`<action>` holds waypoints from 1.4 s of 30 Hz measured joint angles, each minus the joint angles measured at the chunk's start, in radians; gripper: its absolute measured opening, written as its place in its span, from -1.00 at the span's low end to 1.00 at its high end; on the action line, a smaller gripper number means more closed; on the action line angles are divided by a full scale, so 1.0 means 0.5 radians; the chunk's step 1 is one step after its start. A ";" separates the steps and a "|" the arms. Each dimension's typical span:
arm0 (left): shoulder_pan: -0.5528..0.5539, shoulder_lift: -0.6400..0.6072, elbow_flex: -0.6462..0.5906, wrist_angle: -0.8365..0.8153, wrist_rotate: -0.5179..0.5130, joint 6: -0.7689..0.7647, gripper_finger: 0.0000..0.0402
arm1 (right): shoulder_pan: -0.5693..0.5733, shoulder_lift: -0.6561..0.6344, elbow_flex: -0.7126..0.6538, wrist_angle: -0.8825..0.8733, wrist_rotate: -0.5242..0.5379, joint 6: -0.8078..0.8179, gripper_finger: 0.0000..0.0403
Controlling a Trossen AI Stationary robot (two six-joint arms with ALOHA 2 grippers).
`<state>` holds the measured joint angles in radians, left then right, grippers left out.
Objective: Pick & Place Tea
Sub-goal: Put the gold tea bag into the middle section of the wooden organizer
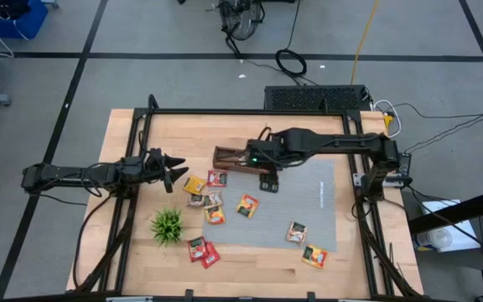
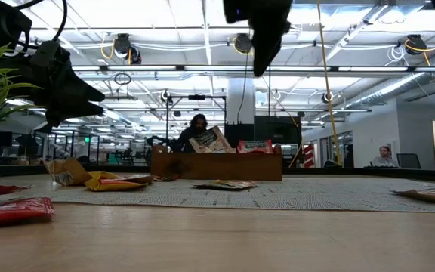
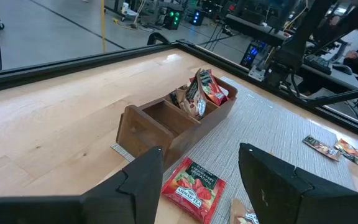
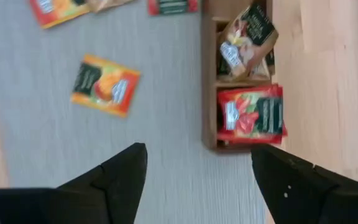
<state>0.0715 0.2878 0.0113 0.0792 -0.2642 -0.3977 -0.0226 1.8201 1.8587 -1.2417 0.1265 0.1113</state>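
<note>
Your tea packets are only partly sorted. A few already sit in the wooden tray (image 1: 241, 158) at the far edge of the grey mat (image 1: 313, 210): a red packet (image 4: 252, 116) fills the end compartment and a brown-and-cream one (image 4: 246, 36) leans in the next. About ten still lie loose: a cluster (image 1: 205, 191) near the mat's left edge, an orange packet (image 1: 247, 205) on the mat, two (image 1: 305, 244) toward its near right corner, and two red ones (image 1: 203, 251) on bare wood beside the small green plant (image 1: 168, 225). Your right gripper (image 1: 270, 182) hangs over the mat just beside the tray, fingers spread and empty. Your left gripper (image 1: 173, 169) waits near the cluster, fingers also spread, holding nothing. By this look, most of the job remains.
</note>
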 joint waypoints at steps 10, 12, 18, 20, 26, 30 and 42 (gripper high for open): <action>0.000 0.000 0.000 0.000 0.000 0.000 0.05 | 0.245 -0.129 0.000 -0.220 0.002 0.177 0.34; 0.000 0.000 0.000 -0.001 0.000 0.000 0.05 | 0.291 -0.126 0.000 -0.253 0.002 0.218 0.34; 0.000 0.000 0.000 -0.001 0.000 0.000 0.05 | 0.435 -0.127 0.000 -0.324 0.002 0.337 0.33; 0.000 0.000 0.000 0.000 -0.001 0.000 0.05 | 0.487 -0.125 0.000 -0.324 0.002 0.388 0.33; 0.000 0.000 0.000 0.000 0.000 0.000 0.05 | 0.633 -0.125 0.000 -0.392 0.003 0.597 0.33; 0.000 0.000 0.001 0.000 0.000 0.000 0.05 | 0.726 -0.125 0.000 -0.485 0.005 0.746 0.33; 0.000 0.000 0.001 -0.001 0.000 0.000 0.05 | 0.938 -0.125 0.000 -0.568 0.002 1.012 0.33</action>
<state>0.0715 0.2878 0.0116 0.0788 -0.2643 -0.3977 0.4465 1.7576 1.8587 -1.5256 0.1273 0.6175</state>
